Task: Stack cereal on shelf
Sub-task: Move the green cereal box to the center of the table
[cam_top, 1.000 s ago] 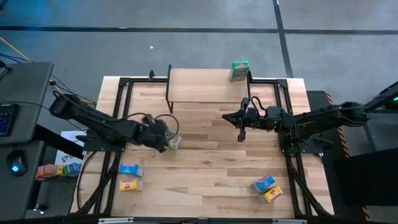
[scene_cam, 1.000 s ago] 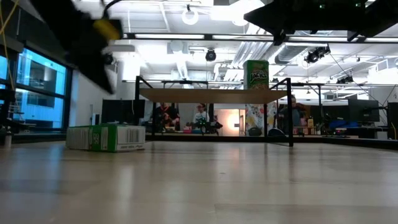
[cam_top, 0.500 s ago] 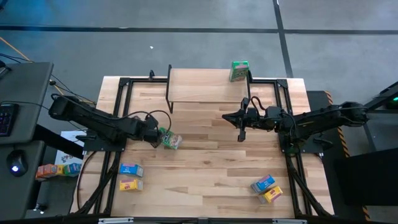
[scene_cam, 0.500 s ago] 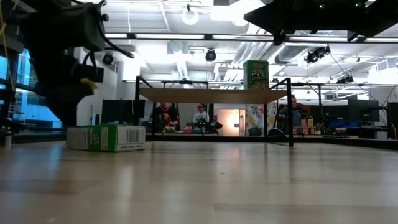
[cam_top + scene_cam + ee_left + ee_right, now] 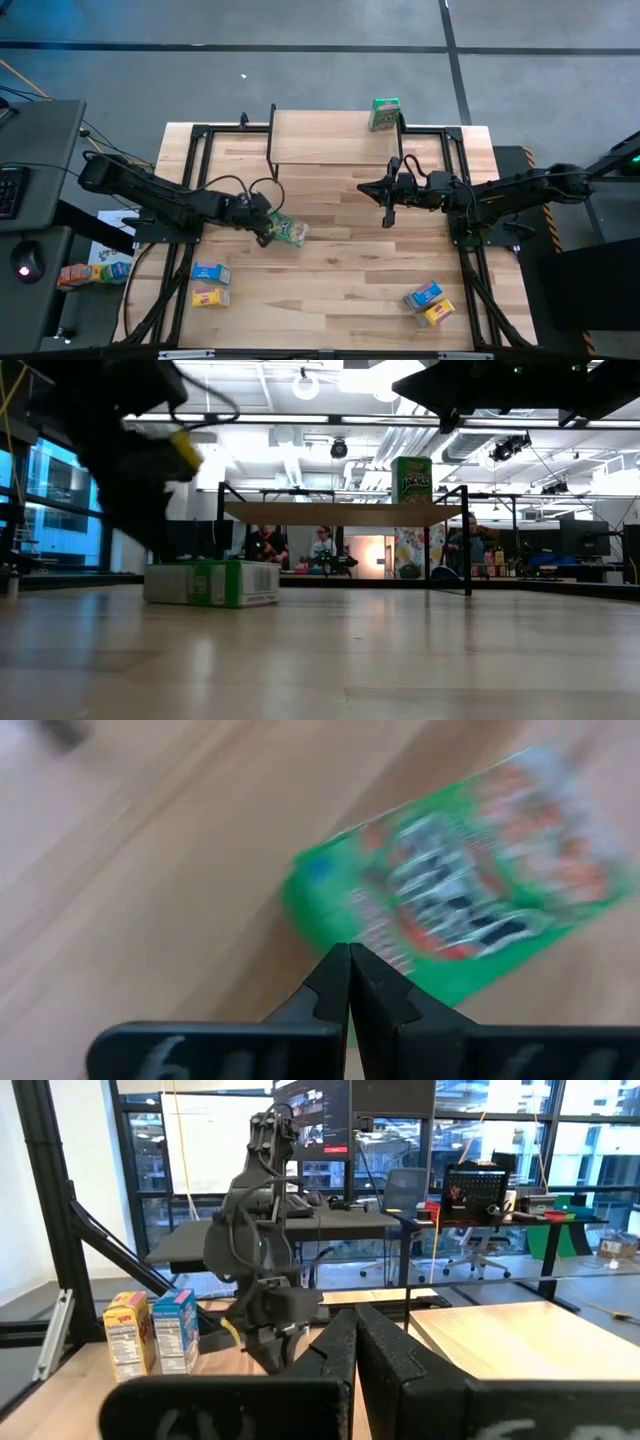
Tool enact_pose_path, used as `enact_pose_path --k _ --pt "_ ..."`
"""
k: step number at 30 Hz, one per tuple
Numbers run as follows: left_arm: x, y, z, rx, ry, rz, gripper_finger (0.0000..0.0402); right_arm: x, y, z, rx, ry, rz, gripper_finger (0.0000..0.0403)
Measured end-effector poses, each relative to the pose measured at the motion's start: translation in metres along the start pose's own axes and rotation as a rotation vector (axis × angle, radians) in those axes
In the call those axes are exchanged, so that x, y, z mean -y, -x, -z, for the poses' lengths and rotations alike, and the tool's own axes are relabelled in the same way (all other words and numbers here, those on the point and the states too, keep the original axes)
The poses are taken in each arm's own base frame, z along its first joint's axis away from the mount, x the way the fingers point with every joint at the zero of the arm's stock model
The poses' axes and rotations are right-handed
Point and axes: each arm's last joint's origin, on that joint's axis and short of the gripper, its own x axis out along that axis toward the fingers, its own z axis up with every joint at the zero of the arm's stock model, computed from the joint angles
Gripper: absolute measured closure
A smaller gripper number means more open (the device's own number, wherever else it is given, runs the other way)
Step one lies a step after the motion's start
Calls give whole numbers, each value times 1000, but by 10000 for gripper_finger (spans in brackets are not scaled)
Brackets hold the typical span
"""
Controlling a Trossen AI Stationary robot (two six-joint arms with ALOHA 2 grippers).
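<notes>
A green cereal box (image 5: 290, 231) lies flat on the tabletop, printed face up; the low view shows it too (image 5: 212, 582). My left gripper (image 5: 264, 226) is shut, its tips at the box's left edge. A second green box (image 5: 384, 113) stands upright on the shelf (image 5: 330, 135) at the far side, near its right end. My right gripper (image 5: 364, 187) is shut and hangs level in the air in front of the shelf, touching nothing. Blue and yellow boxes lie at the front left (image 5: 209, 283) and front right (image 5: 430, 303). My left gripper meets the flat green box with its shut fingertips (image 5: 349, 970) at the box's edge nearest the arm (image 5: 318, 932). The fingers slant down from the table's left. The box rests flat on the table. Whether the tips press its top or its side, I cannot tell.
The black frame rails (image 5: 190, 200) run along the table's left and right sides. The shelf's thin black legs (image 5: 466, 540) stand on the far part of the table. Bare wood lies between the green box and the front boxes.
My left gripper has sunk toward the table and turned at the wrist, then gone toward the table's right edge against the green box. The box has slid along the table to the right, staying flat.
</notes>
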Motion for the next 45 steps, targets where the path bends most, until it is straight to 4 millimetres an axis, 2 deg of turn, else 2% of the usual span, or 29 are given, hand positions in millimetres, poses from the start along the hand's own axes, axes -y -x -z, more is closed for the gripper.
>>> enact_pose_path --k 4,7,10,14,17,19,24,28,32,38,42,45 --pt "11 -8 -6 36 -37 104 401 0 0 0 0 -6 0 402" --pt "14 -12 -6 -9 -110 93 401 0 0 -1 6 -7 0 402" --pt "15 -3 -11 30 -130 58 401 0 0 0 3 -6 0 402" --pt "21 18 -22 147 -154 96 401 0 0 0 0 -4 0 402" --pt "16 27 -21 183 -150 35 401 0 0 0 -1 -4 0 402" --pt "9 27 -15 145 -131 -52 401 0 0 0 -4 -5 0 402" --pt "-10 13 8 20 -30 -212 401 0 0 1 -7 -14 0 402" --pt "-13 -5 23 -53 7 -147 401 0 0 0 -3 -44 0 402" --pt "-7 -14 25 -10 8 -50 401 0 0 3 -33 -117 10 402" --pt "4 -19 21 -6 -29 86 401 -3 -5 25 -216 -151 39 402" --pt "8 -20 20 -13 -39 134 401 -13 -26 35 -411 -153 31 403" --pt "10 -19 20 4 -64 151 401 -29 -44 51 -594 -118 3 403"
